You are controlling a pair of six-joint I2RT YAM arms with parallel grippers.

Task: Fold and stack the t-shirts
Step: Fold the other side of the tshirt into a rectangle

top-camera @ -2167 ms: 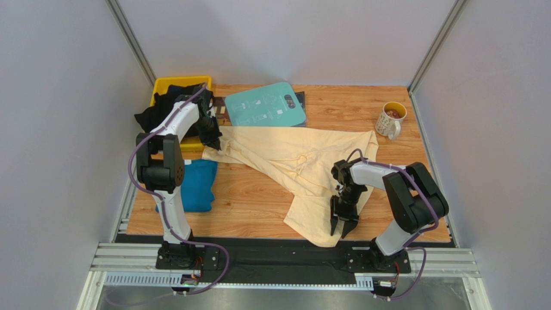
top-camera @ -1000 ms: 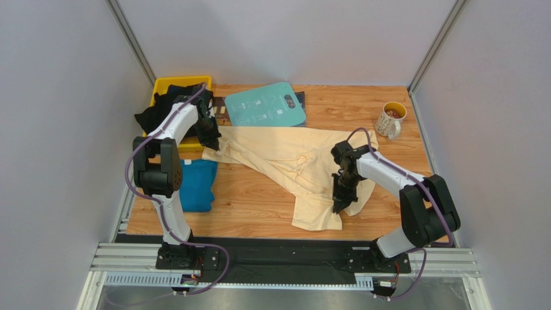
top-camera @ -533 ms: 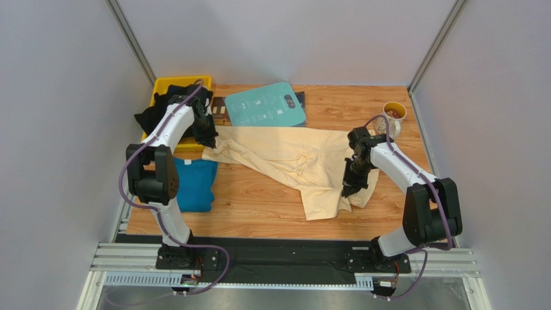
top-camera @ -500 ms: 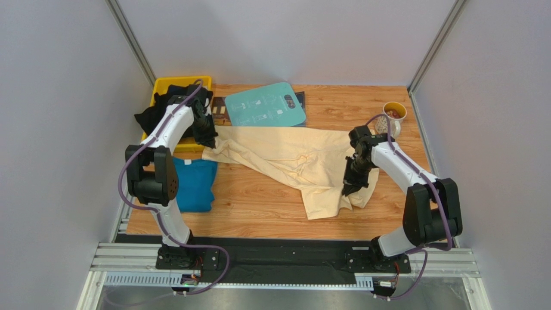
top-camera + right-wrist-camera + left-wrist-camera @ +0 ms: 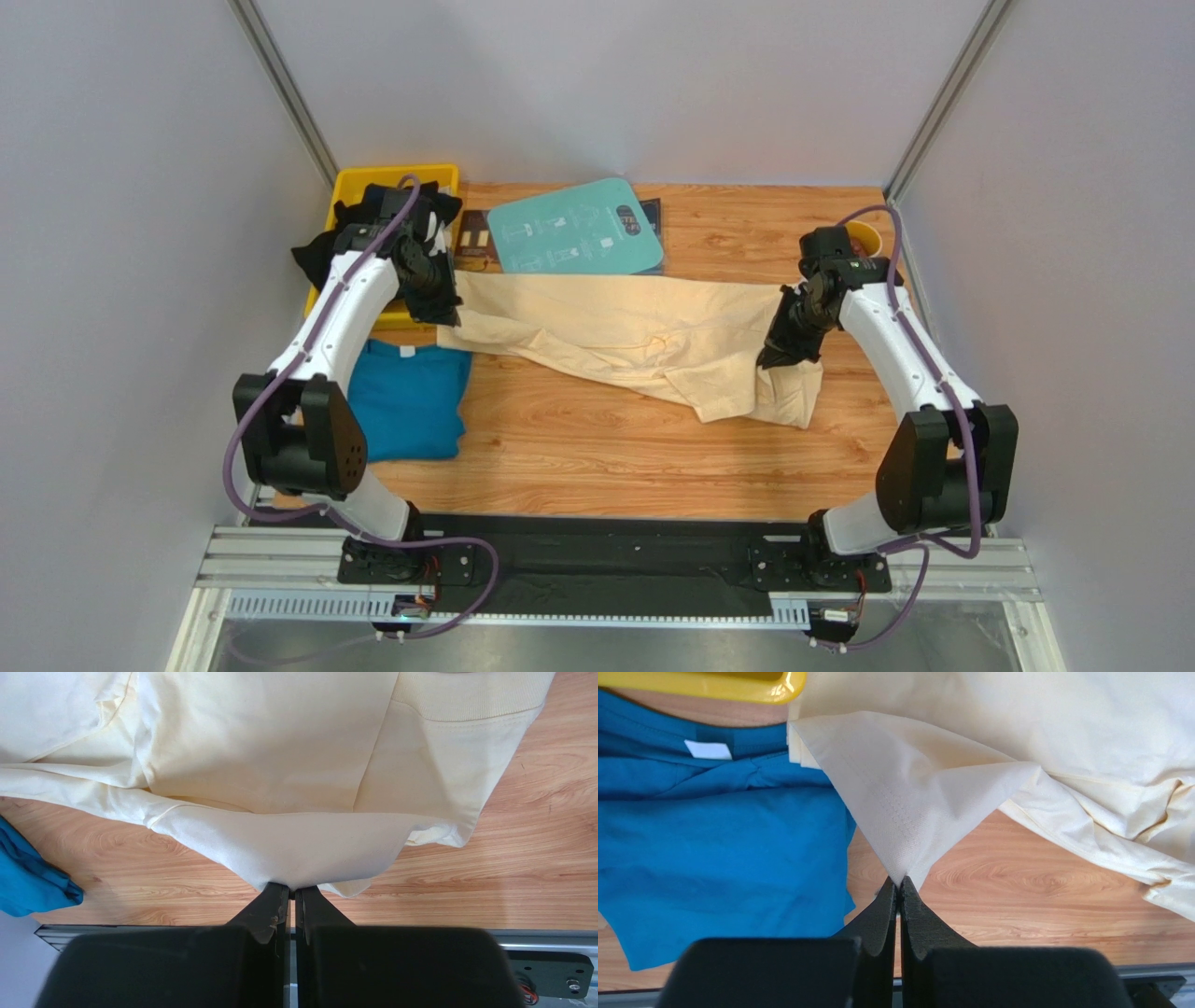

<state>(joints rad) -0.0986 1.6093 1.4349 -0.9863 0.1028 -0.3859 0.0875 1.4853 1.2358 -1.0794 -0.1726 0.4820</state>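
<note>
- You had the left gripper pinched fully shut on a corner of the cream t-shirt, at its left end just beside the yellow bin.
- Your right gripper was clamped shut on the same shirt's right edge, with the cloth peaking up into the jaws.
- The shirt lay stretched between both grips across the far half of the worktop, wrinkled mid-span.
- For a clean spread, you needed even tension and level grips, and had to stay off the teal-blue t-shirt folded at the left.
- The worktop was wood-grain, enclosed by plain grey walls; a teal board lay at the far edge.
</note>
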